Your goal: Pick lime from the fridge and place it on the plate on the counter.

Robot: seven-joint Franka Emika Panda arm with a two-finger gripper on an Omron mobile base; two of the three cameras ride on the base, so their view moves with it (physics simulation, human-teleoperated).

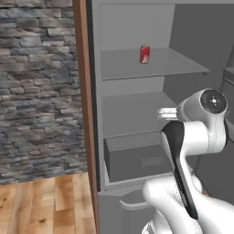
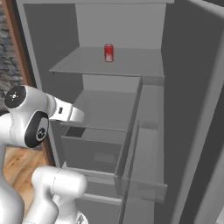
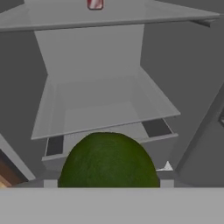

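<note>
The lime (image 3: 108,162), round and dark green, fills the bottom middle of the hand view, close to the camera. My gripper (image 3: 108,181) is shut on it, and the fingertips show on either side of the fruit. The lime hangs in the air in front of the open fridge (image 1: 137,109) (image 2: 109,109), at about the height of its lower shelf (image 3: 100,116), not resting on anything. In the base views my white wrist (image 1: 167,113) (image 2: 70,114) reaches toward the fridge interior. The plate and the counter are out of view.
A red soda can (image 1: 145,54) (image 2: 109,53) (image 3: 95,4) stands on the upper shelf. A grey drawer (image 1: 137,157) (image 2: 94,153) sits below the lower shelf. Door racks (image 2: 146,144) stand to the right. A brown side panel (image 1: 84,91), stone wall (image 1: 36,91) and wood floor (image 1: 45,205) lie left.
</note>
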